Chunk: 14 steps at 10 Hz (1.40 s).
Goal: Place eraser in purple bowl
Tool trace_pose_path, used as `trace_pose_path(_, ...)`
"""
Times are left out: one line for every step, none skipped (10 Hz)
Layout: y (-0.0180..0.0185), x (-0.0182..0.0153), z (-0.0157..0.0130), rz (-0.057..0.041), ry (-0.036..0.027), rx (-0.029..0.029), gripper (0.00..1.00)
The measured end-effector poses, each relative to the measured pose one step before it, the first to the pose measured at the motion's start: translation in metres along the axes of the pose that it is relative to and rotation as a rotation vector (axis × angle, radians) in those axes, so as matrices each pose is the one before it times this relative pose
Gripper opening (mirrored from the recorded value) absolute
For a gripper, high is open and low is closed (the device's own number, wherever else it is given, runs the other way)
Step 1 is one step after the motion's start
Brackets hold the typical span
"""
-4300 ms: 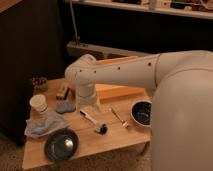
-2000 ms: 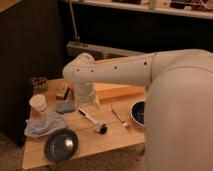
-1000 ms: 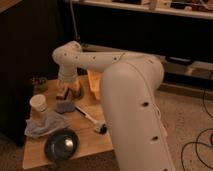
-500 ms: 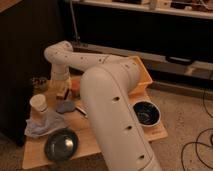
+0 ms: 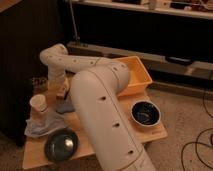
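While my arm stretches over to the rear left corner of the tabletop [image 5: 34, 149], the end effector [image 5: 58, 86] hangs right at the eraser [image 5: 61, 93]. I cannot tell whether it is wide, narrow or holding the block. A grey pad [image 5: 65, 106] lies just in front of the eraser. The purple bowl [image 5: 145, 113] sits well apart, near the right edge.
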Motion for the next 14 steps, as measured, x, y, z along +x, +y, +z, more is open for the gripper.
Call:
trace_pose_path(0.0055,0.00049,0.00572,-0.00028,0.00556,0.00049,0.65)
trace_pose_path(0.001,0.00031,0.0041,0.00204,0.00502,0.00384,0.65)
trace_pose_path(0.00134,0.0005,0.00597,0.00287,0.00657,0.00418,0.65)
trace_pose_path(0.00264,0.00164,0.00565,-0.00225,0.00603,0.00599,0.65)
trace_pose_path(0.00307,0.00174,0.00599,-0.00114,0.00523,0.00314,0.65)
trace_pose_path(0.00025,0.00033,0.0056,0.00678,-0.00017,0.00102,0.65)
trace_pose_path(-0.00155,-0.00255,0.00454,0.00615,-0.00672,0.00242,0.65)
trace_pose_path(-0.00011,-0.00261,0.00481,0.00585,-0.00418,-0.0007,0.65)
trace_pose_path(0.00145,-0.00135,0.00492,0.00199,-0.00554,0.00129,0.65)
trace_pose_path(0.00127,-0.0037,0.0041,0.00338,-0.01117,0.00504,0.65)
trace_pose_path(0.00215,-0.00187,0.00411,0.00529,-0.0087,0.00567,0.65)
trace_pose_path(0.00242,-0.00297,0.00372,0.00848,-0.01613,0.00888,0.65)
trace_pose_path(0.00089,-0.0028,0.0031,0.00837,-0.01901,0.01177,0.65)
trace_pose_path(0.00105,-0.00155,0.00276,0.0086,-0.01487,0.00848,0.65)
